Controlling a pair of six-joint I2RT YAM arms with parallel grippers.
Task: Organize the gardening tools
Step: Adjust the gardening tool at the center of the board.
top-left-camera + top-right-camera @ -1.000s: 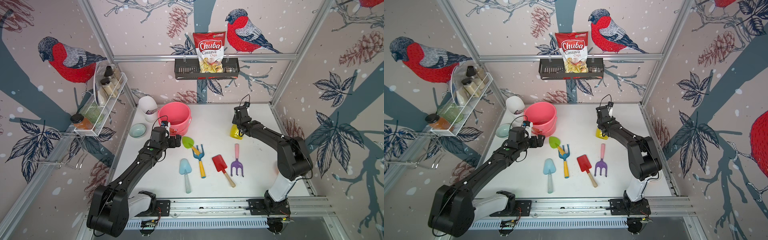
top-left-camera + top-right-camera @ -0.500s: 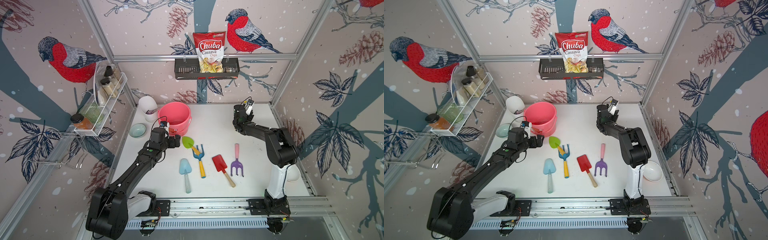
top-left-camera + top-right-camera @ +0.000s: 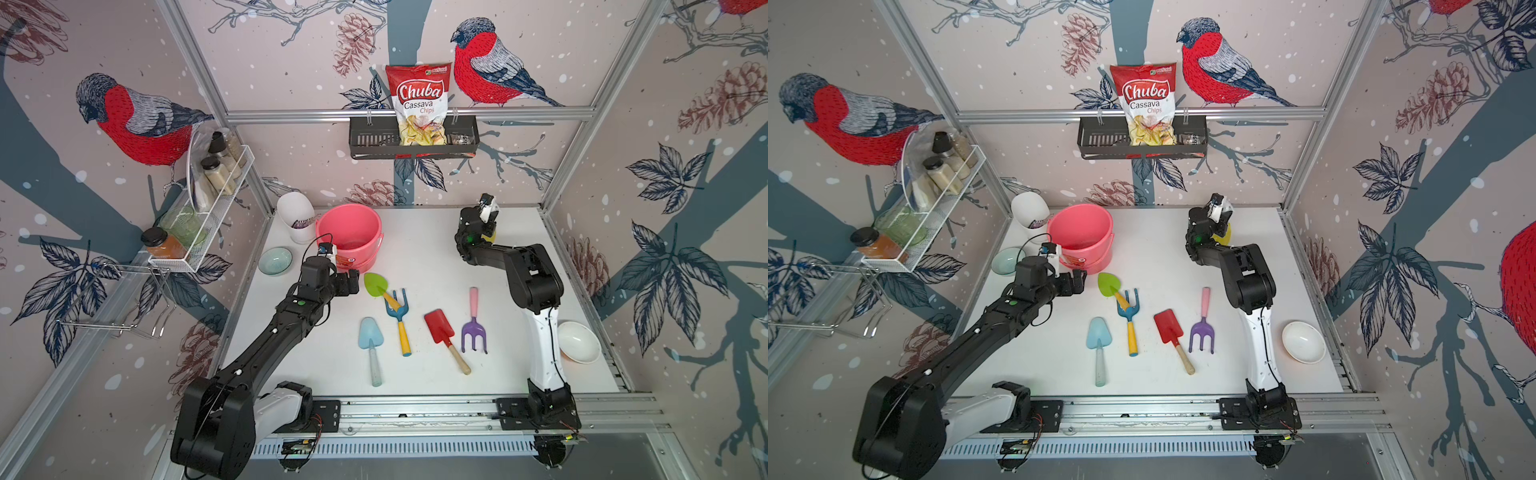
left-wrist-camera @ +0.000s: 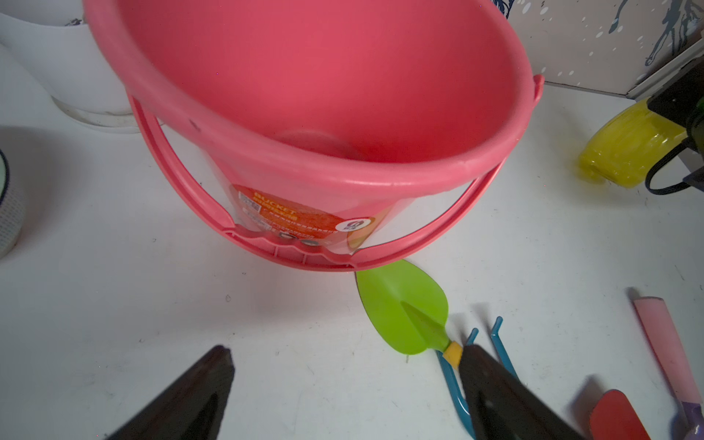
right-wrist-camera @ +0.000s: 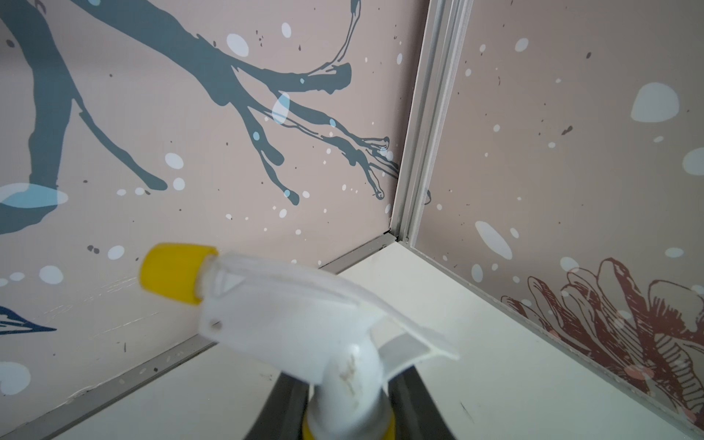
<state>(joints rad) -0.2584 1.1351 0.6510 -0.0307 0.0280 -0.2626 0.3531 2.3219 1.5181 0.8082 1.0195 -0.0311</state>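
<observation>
Back goes the yellow spray bottle [image 5: 289, 304], squeezed by the right gripper [image 5: 348, 407]; the left gripper [image 4: 344, 354] hangs open by the green trowel [image 4: 404, 308].

Left arm [image 3: 291, 328] stretches forward, jaws wide; right arm [image 3: 534, 282] folds back, jaws clamping yellow spray bottle [image 5: 304, 304].

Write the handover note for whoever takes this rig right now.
Left gripper: open, empty, beside the green trowel, near the pink bucket.
Right gripper: shut on the yellow spray bottle at its neck, back right of the table.
Lying on the table: green trowel, handle over the blue-yellow fork; light-blue trowel; red shovel; purple-pink fork.
Done: nothing in the bucket.
To do: all five tools.
</observation>
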